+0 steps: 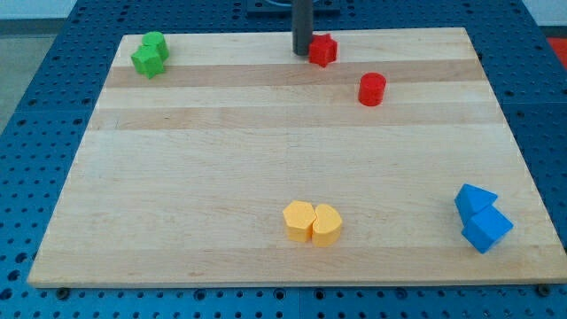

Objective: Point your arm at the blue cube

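The blue cube lies near the view's bottom right corner of the wooden board, touching a blue triangular block just above it. My tip is at the view's top centre, right beside the left side of a red star-shaped block. The tip is far from the blue cube, across the board.
A red cylinder sits below and right of the red star. Two green blocks sit together at the top left corner. Two yellow blocks touch each other at the bottom centre. Blue perforated table surrounds the board.
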### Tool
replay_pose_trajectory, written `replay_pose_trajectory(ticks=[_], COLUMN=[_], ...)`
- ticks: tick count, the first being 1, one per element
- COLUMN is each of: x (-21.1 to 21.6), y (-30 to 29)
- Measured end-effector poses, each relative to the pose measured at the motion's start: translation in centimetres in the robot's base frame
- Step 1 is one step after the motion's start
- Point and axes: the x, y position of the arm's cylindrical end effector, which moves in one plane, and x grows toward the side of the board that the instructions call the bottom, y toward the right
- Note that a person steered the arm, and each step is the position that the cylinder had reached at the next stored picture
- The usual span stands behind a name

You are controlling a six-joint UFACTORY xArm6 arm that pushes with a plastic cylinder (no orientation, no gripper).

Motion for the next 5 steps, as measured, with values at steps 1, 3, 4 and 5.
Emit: replay_pose_trajectory(ticks=[1,3,4,5], x=[0.2,3.3,4.6,4.7], y=[2.9,5.1,6.4,8.3])
